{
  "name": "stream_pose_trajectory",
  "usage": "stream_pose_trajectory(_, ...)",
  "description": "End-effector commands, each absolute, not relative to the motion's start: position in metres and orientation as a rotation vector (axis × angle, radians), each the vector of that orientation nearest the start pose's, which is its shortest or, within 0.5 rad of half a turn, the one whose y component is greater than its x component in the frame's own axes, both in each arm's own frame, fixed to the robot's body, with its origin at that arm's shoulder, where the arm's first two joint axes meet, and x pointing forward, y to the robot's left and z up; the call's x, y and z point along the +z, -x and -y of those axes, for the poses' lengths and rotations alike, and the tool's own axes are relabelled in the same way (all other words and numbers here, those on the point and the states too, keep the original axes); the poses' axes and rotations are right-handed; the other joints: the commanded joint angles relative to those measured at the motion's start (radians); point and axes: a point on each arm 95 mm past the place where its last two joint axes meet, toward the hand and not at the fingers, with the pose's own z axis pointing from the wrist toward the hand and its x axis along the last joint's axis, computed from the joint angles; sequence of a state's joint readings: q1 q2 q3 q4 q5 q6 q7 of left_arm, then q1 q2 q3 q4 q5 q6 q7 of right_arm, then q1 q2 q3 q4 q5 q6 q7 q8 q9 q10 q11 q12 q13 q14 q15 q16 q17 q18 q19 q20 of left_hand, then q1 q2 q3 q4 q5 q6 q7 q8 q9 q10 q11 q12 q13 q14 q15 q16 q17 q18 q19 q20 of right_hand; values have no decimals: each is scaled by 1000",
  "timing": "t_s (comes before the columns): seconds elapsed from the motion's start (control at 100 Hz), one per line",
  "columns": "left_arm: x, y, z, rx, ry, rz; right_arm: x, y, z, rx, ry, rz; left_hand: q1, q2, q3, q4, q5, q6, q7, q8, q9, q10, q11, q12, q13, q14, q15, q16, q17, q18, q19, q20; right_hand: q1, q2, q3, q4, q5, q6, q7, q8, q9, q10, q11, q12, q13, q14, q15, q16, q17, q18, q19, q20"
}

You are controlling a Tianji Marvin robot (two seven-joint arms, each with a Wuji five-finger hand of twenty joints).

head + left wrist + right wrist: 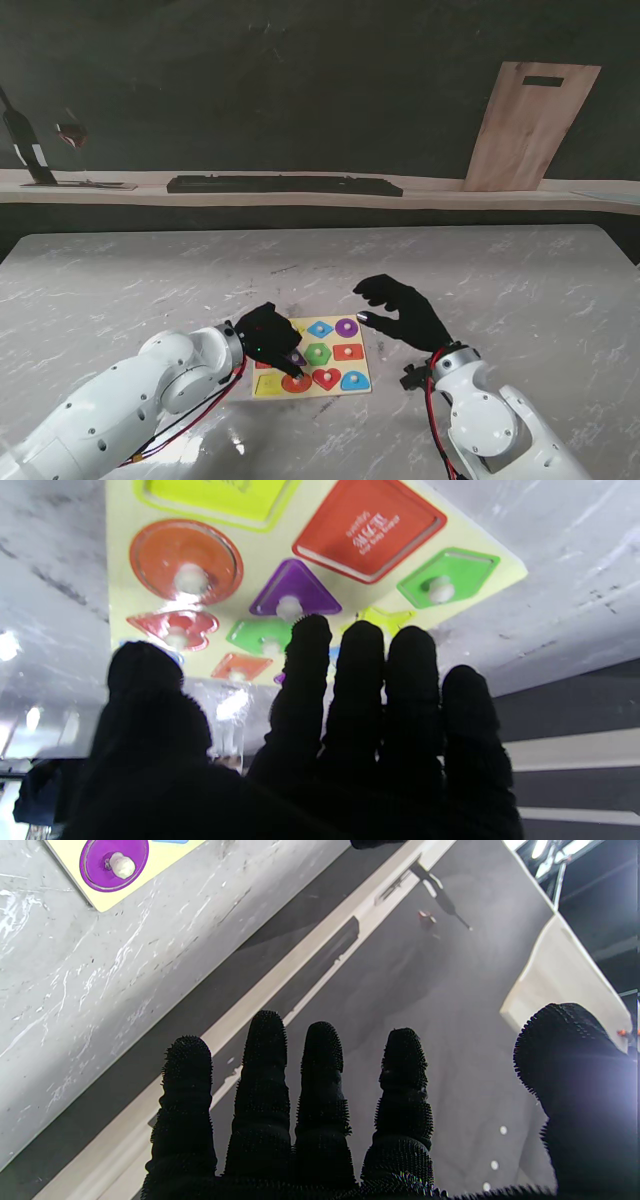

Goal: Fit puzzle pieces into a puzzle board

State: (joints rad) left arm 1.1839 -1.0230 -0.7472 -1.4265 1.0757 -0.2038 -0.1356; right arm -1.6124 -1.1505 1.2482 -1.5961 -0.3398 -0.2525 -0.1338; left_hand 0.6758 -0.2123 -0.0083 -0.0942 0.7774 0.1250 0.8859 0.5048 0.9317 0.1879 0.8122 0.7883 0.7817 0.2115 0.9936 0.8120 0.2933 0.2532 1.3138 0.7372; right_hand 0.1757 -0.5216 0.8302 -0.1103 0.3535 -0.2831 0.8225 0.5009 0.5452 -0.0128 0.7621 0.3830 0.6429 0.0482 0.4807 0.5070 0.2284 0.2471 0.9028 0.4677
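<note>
The yellow puzzle board (333, 341) lies on the marble table just in front of me, with coloured knobbed pieces seated in it. My left hand (268, 340) hovers over the board's left part, fingers extended and holding nothing. In the left wrist view my fingertips (360, 645) point across the orange circle (186, 562), purple triangle (295, 587), red square (369, 530) and green pentagon (447, 575). My right hand (400, 310) is raised to the right of the board, fingers spread and empty. Its wrist view catches the board's corner (107, 899) with the purple circle (114, 857).
A ledge runs along the back wall. On it a wooden cutting board (530, 125) leans at the right, a long dark tray (285, 185) lies in the middle, and a wine glass (72, 135) stands beside a bottle at the left.
</note>
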Motion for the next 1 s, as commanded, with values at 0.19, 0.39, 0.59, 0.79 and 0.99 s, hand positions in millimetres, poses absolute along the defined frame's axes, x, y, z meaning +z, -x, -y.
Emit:
stream_pose_trajectory(0.19, -330, -420, 71, -1464, 746, -1978, -318, -389, -15, -2518, 1924, 1180, -23, 25, -30, 21, -110, 24, -138, -47, -112, 47, -130, -110, -92, 60, -110, -44, -66, 161, -41, -29, -16, 16, -17, 37, 4, -37, -12, 14, 20, -20, -4, 4, 0, -1, 11, 6, -13, 3, 2, 18)
stream_pose_trajectory(0.39, -321, -412, 52, -1499, 790, -1881, -319, -389, -17, -2512, 1922, 1196, -20, 26, -29, 22, -218, 33, -275, -76, -264, 67, -286, -234, -225, 64, -289, -129, -129, 157, -151, -96, -17, 17, -18, 37, 2, -37, -13, 14, 17, -20, -4, 4, 1, -1, 11, 6, -13, 3, 2, 18)
stream_pose_trajectory(0.59, -316, -401, 32, -1540, 874, -1777, -320, -389, -20, -2500, 1917, 1214, -14, 22, -27, 23, -252, 34, -318, -84, -317, 68, -329, -268, -269, 64, -337, -150, -154, 154, -185, -120, -18, 18, -20, 37, 3, -36, -12, 14, 17, -20, -4, 4, 0, -1, 12, 6, -12, 2, 2, 19)
stream_pose_trajectory(0.79, -314, -387, 13, -1580, 1006, -1695, -321, -390, -23, -2486, 1924, 1221, 14, 3, -22, 24, -248, 44, -336, -90, -328, 70, -340, -275, -282, 66, -346, -148, -172, 159, -194, -127, -16, 17, -19, 37, 1, -38, -12, 14, 18, -20, -2, 5, 0, -1, 12, 6, -13, 3, 2, 19)
stream_pose_trajectory(0.99, -318, -368, -7, -1533, 1073, -1669, -322, -390, -25, -2477, 1923, 1251, 62, -14, -15, 23, -240, 58, -366, -101, -326, 70, -347, -277, -280, 66, -348, -139, -172, 162, -179, -122, -17, 17, -18, 37, 3, -37, -11, 14, 19, -21, -2, 5, 0, 0, 12, 6, -13, 2, 3, 19)
